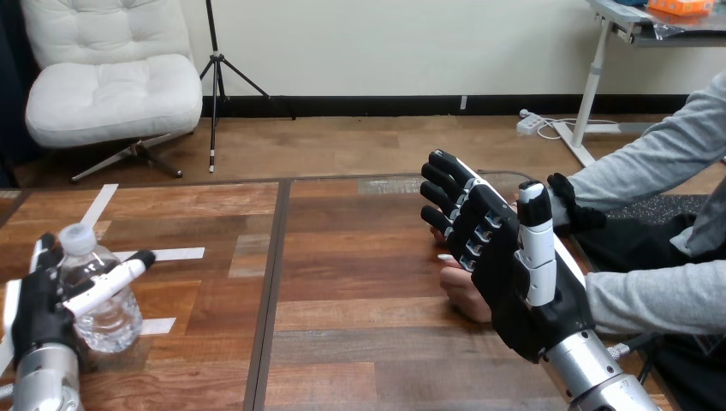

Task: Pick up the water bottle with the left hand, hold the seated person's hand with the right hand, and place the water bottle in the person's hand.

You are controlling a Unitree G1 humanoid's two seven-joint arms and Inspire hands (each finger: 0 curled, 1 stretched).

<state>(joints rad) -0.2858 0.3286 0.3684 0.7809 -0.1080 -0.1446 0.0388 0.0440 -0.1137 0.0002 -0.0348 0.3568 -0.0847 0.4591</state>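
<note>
A clear water bottle (103, 300) with a white cap stands upright near the table's front left corner. My left hand (38, 308) is open around it: the thumb lies across its front and the fingers reach round its far left side. At the right, my right hand (514, 274) is open, with fingers and thumb straight and its palm toward me. The person's hand (464, 293) rests on the table just beyond it, partly hidden behind my palm. I cannot tell whether the two touch.
The wooden table (342, 257) has a seam running down its middle and white tape strips (175, 254) near the bottle. The person's other arm (651, 163), in a grey sleeve, reaches in at the back right.
</note>
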